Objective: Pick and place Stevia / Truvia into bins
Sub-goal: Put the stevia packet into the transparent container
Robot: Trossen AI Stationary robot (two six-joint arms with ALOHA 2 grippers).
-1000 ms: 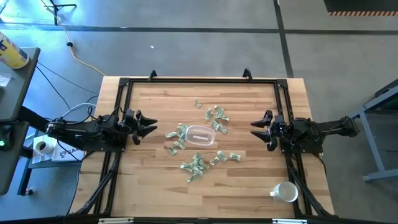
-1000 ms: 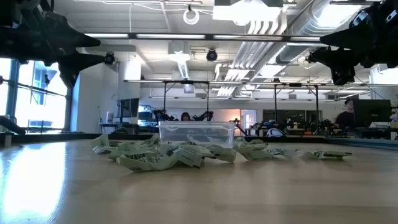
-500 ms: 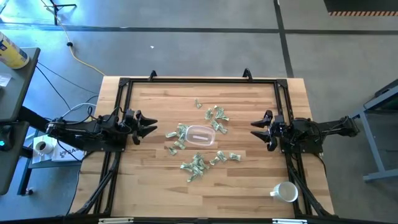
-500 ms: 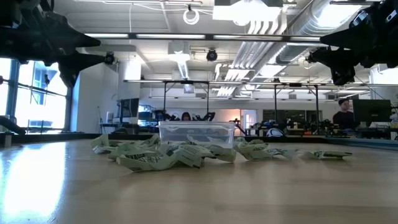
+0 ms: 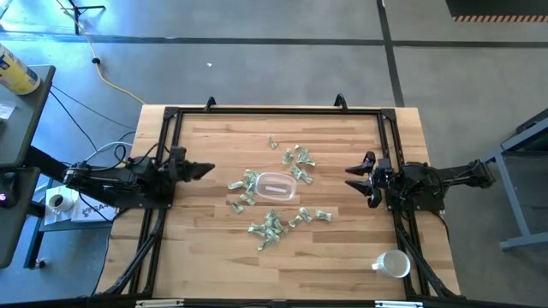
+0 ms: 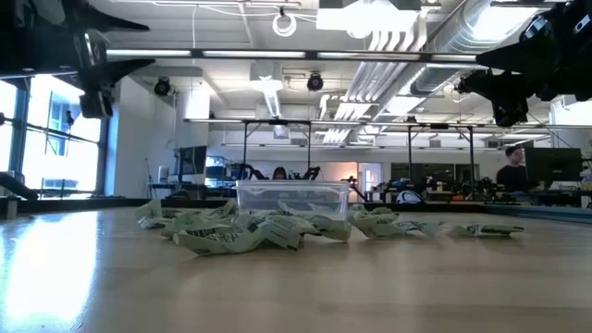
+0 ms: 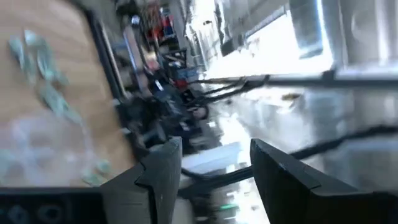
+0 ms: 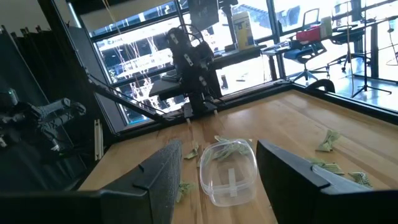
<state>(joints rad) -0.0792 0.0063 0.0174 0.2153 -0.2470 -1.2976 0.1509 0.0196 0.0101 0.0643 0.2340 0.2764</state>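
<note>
— Where's the clear container (image 5: 276, 186)?

— Mid-table, with green-and-white sweetener packets (image 5: 272, 228) scattered all around it on the wooden table (image 5: 214, 248).

— And the claws?

— The left gripper (image 5: 204, 169) hangs at the left edge, fingers parted, nothing between them. The right gripper (image 5: 358, 178) waits at the right edge, also spread and empty.

— Anything else?

— A white mug (image 5: 392, 264) near the corner.

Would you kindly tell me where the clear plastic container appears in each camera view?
High view: clear container at table centre.
Low view: centre, behind the packets.
Left wrist view: too blurred to tell.
Right wrist view: low centre.
Shared landmark: packets scattered around it.
</note>
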